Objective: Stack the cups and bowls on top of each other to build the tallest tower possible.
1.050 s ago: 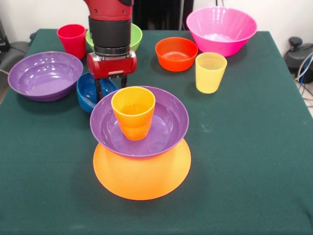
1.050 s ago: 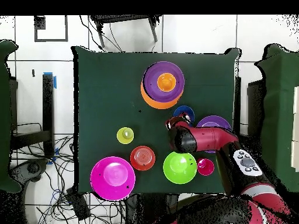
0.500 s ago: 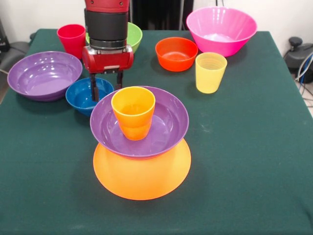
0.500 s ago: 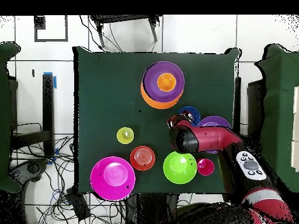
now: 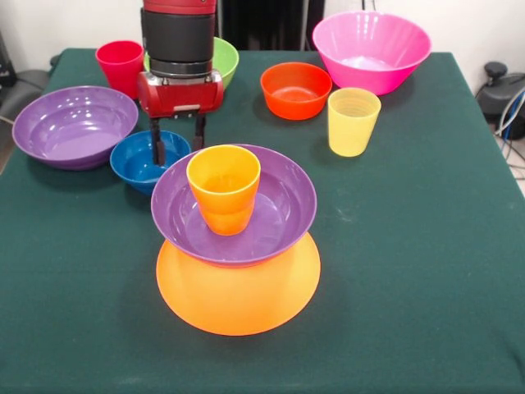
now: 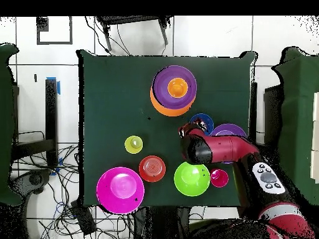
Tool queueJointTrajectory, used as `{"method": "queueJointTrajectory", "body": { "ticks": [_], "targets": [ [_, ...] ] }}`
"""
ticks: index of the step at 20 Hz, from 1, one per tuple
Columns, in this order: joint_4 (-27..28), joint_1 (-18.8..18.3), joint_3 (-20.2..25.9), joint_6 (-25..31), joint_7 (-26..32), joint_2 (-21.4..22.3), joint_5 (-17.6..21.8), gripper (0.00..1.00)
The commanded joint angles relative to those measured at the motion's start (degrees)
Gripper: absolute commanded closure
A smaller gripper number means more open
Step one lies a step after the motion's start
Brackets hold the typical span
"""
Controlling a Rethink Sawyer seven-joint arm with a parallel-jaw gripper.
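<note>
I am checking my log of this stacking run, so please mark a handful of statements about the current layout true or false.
1. The orange cup stands upright in the purple bowl of the tower. True.
2. That bowl rests on an upturned yellow-orange bowl. True.
3. The claw grips the yellow cup. False: it is open over the blue bowl; the yellow cup stands alone.
4. The pink bowl tops the tower. False: it sits on the table at a far corner.
5. The red-pink cup stands beside the green bowl. True.
</note>
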State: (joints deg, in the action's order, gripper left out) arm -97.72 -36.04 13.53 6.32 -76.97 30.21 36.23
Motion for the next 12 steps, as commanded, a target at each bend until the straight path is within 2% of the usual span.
{"method": "queueJointTrajectory", "body": {
  "ticks": [1, 12],
  "targets": [
    [0.9, 2.95, -1.55, 0.37, -6.7, -5.89, 1.59, 0.0],
    [1.79, 3.92, -3.87, -1.99, -6.84, -7.97, 1.87, 0.0]
  ]
}}
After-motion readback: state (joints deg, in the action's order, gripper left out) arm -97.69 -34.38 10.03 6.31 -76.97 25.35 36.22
